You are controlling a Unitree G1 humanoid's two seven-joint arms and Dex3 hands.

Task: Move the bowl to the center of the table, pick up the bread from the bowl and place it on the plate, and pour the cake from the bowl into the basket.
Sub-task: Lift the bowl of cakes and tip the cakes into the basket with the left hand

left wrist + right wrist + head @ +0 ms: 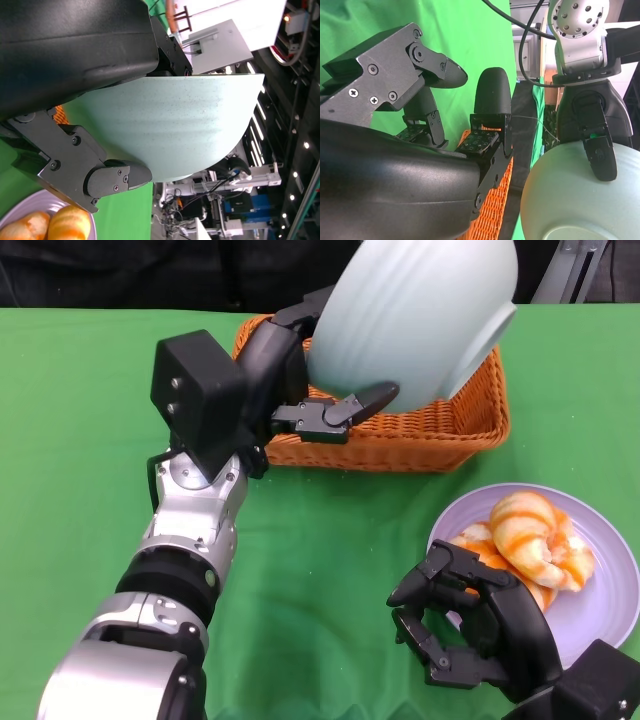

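- One pale green bowl (415,320), one orange wicker basket (400,435), one lilac plate (600,570) and two pieces of bread (530,540) are on show, all over a green table (80,440).
- The left hand (300,380) grips the bowl, tipped on its side above the basket at the far middle — fingers on its outer wall.
- The right hand (465,625) hovers near right, fingers curled and holding nothing, just beside the plate where the bread lies.
- The right wrist view shows the bowl's underside (580,195); the bowl's inside is hidden everywhere.
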